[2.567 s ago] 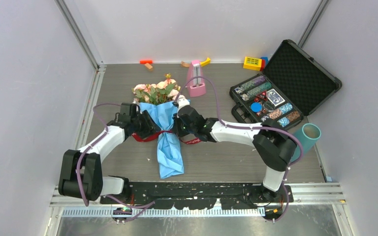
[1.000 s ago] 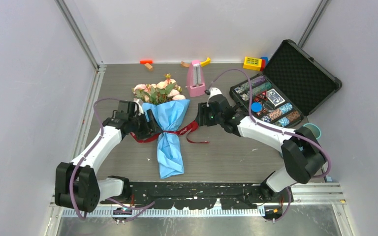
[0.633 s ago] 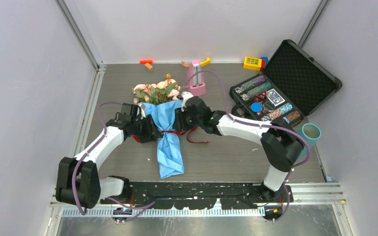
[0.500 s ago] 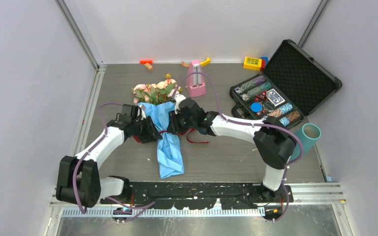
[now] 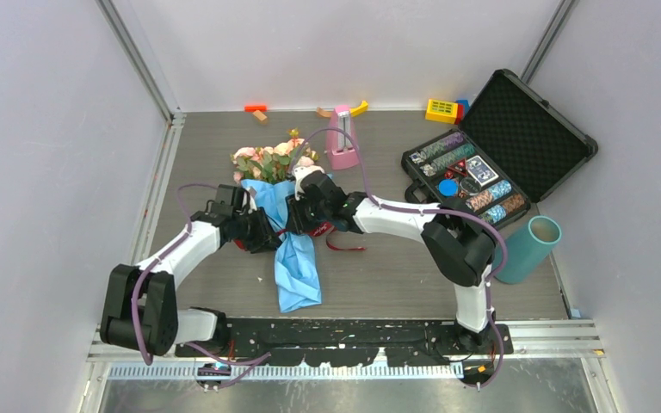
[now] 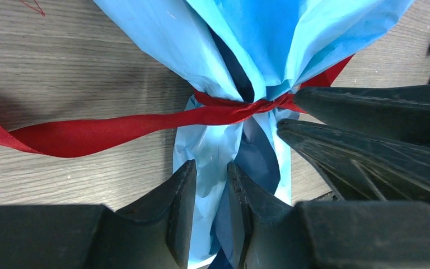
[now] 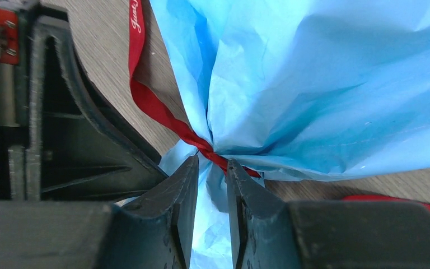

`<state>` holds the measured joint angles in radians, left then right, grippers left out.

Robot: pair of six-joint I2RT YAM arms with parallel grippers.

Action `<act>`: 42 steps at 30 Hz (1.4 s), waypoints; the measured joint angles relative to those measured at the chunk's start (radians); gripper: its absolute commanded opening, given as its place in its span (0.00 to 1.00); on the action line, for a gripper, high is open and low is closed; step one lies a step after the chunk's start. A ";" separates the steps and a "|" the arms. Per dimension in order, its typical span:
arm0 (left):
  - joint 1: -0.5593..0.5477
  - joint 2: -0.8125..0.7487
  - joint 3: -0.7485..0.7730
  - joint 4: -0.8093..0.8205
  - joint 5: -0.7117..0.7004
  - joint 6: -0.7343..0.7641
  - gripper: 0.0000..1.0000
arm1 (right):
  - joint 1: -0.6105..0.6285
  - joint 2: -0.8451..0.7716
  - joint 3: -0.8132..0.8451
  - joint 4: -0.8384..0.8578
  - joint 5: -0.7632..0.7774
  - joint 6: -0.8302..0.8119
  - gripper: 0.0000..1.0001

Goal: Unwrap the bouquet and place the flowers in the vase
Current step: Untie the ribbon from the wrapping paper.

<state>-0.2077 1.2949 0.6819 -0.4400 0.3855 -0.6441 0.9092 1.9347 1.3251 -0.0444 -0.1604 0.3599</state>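
Plain pale lilac-grey panels on three sides: back wall (image 5: 344, 52), left wall (image 5: 43, 172), right wall (image 5: 637, 129). Aluminium left post (image 5: 133, 56) and right post (image 5: 546, 39) stood at back corners. Tabletop (image 5: 379, 284) was matte grey wood-grain. Metal side rail (image 5: 159, 172) ran along left edge, front rail (image 5: 551, 331) across near edge. Light was even and diffuse, shadows soft.

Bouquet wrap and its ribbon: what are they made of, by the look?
wrap: thin tissue-like paper, matte light blue; sharp creases and crumpled folds.
ribbon: probably woven fabric, dark red, slight sheen; lies flat, twists at the knot, printed lettering.
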 measured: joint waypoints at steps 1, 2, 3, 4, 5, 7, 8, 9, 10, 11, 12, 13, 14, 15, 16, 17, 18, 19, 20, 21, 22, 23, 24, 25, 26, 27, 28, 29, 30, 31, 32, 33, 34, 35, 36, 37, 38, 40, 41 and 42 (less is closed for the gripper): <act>0.000 -0.002 0.000 0.000 0.000 0.000 0.31 | 0.002 0.004 0.001 -0.004 0.001 -0.003 0.31; 0.000 -0.008 0.000 0.000 -0.001 -0.001 0.32 | 0.004 0.008 0.001 -0.009 0.001 -0.006 0.30; 0.000 -0.017 0.000 0.000 -0.003 -0.002 0.33 | 0.006 0.010 0.001 -0.015 0.002 -0.009 0.30; 0.000 -0.030 0.000 0.000 -0.005 -0.002 0.34 | 0.008 0.011 0.001 -0.019 0.002 -0.012 0.31; 0.000 -0.043 0.000 0.000 -0.008 -0.002 0.36 | 0.009 0.011 0.001 -0.022 0.002 -0.015 0.31; 0.000 -0.074 0.000 0.000 -0.009 -0.003 0.40 | 0.012 0.012 0.001 -0.025 0.005 -0.020 0.31; 0.000 -0.090 0.000 0.002 -0.009 -0.004 0.42 | 0.013 0.013 0.001 -0.026 0.006 -0.023 0.31; 0.000 -0.105 0.000 0.003 -0.008 -0.005 0.45 | 0.015 0.014 0.001 -0.025 0.010 -0.026 0.31; 0.000 -0.117 0.000 0.005 -0.008 -0.006 0.47 | 0.017 0.016 0.001 -0.026 0.014 -0.027 0.31; 0.000 -0.127 0.000 0.008 -0.006 -0.007 0.49 | 0.019 0.019 0.001 -0.026 0.019 -0.029 0.31; 0.000 -0.132 0.000 0.015 -0.005 -0.007 0.50 | 0.021 0.021 0.001 -0.026 0.023 -0.030 0.31; 0.000 -0.133 0.000 0.023 -0.002 -0.007 0.52 | 0.024 0.024 0.001 -0.024 0.031 -0.031 0.31; 0.000 -0.131 0.000 0.028 0.001 -0.006 0.53 | 0.026 0.025 0.001 -0.024 0.035 -0.031 0.30; 0.000 -0.127 0.000 0.031 0.003 -0.006 0.54 | 0.027 0.028 0.001 -0.023 0.041 -0.030 0.28; 0.000 -0.119 0.000 0.034 0.005 -0.006 0.56 | 0.028 0.030 0.001 -0.019 0.046 -0.030 0.28; 0.000 -0.111 -0.002 0.037 0.006 -0.005 0.57 | 0.030 0.032 0.000 -0.016 0.051 -0.029 0.27; 0.000 -0.102 -0.006 0.044 0.009 -0.006 0.59 | 0.031 0.033 0.000 -0.015 0.055 -0.029 0.26; 0.000 -0.095 -0.014 0.053 0.011 -0.006 0.60 | 0.031 0.034 0.000 -0.013 0.060 -0.029 0.24; 0.000 -0.089 -0.027 0.064 0.014 -0.007 0.61 | 0.032 0.035 0.000 -0.013 0.063 -0.029 0.23; 0.000 -0.085 -0.042 0.077 0.019 -0.009 0.62 | 0.032 0.036 0.000 -0.012 0.068 -0.028 0.20; 0.000 -0.083 -0.056 0.088 0.023 -0.011 0.62 | 0.032 0.037 -0.001 -0.012 0.071 -0.029 0.18; -0.002 -0.079 -0.074 0.100 0.029 -0.014 0.61 | 0.032 0.037 -0.001 -0.013 0.076 -0.027 0.15; -0.003 -0.075 -0.084 0.107 0.033 -0.018 0.60 | 0.032 0.037 -0.001 -0.013 0.080 -0.027 0.13; -0.005 -0.070 -0.094 0.115 0.037 -0.023 0.56 | 0.032 0.037 -0.001 -0.013 0.085 -0.025 0.10; -0.008 -0.066 -0.102 0.125 0.040 -0.027 0.52 | 0.033 0.037 -0.002 -0.012 0.089 -0.024 0.09; -0.010 -0.061 -0.107 0.135 0.044 -0.029 0.47 | 0.034 0.037 -0.003 -0.011 0.093 -0.020 0.06; -0.011 -0.056 -0.110 0.146 0.047 -0.031 0.43 | 0.035 0.037 -0.007 -0.005 0.098 -0.016 0.03; -0.013 -0.053 -0.114 0.158 0.049 -0.032 0.39 | 0.037 0.037 -0.012 0.000 0.102 -0.013 0.02; -0.013 -0.048 -0.117 0.164 0.050 -0.029 0.34 | 0.038 0.037 -0.017 0.007 0.108 -0.008 0.01; -0.013 -0.043 -0.119 0.169 0.050 -0.031 0.30 | 0.039 0.035 -0.025 0.016 0.115 -0.001 0.00; -0.013 -0.037 -0.123 0.175 0.051 -0.030 0.25 | 0.039 0.032 -0.034 0.027 0.122 0.009 0.00; -0.013 -0.032 -0.126 0.181 0.052 -0.031 0.19 | 0.040 0.028 -0.043 0.036 0.130 0.016 0.00; -0.013 -0.029 -0.131 0.189 0.052 -0.031 0.13 | 0.041 0.024 -0.049 0.042 0.136 0.024 0.00; -0.013 -0.026 -0.134 0.195 0.052 -0.030 0.09 | 0.043 0.020 -0.058 0.052 0.144 0.035 0.00; -0.013 -0.025 -0.136 0.199 0.053 -0.034 0.06 | 0.044 0.015 -0.064 0.059 0.152 0.041 0.00; -0.013 -0.025 -0.137 0.204 0.053 -0.032 0.01 | 0.045 0.010 -0.073 0.071 0.161 0.050 0.00; -0.013 -0.025 -0.138 0.206 0.053 -0.032 0.00 | 0.045 0.003 -0.083 0.082 0.170 0.060 0.00; -0.013 -0.025 -0.138 0.211 0.053 -0.032 0.00 | 0.045 -0.011 -0.102 0.101 0.188 0.076 0.00; -0.013 -0.026 -0.138 0.212 0.053 -0.031 0.00 | 0.045 -0.018 -0.111 0.110 0.198 0.085 0.00; -0.013 -0.026 -0.138 0.212 0.053 -0.030 0.00 | 0.045 -0.024 -0.116 0.115 0.203 0.091 0.00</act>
<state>-0.2207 1.2686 0.5434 -0.2279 0.4381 -0.6739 0.9539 1.9110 1.2087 0.0704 0.0429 0.4507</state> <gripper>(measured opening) 0.010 0.020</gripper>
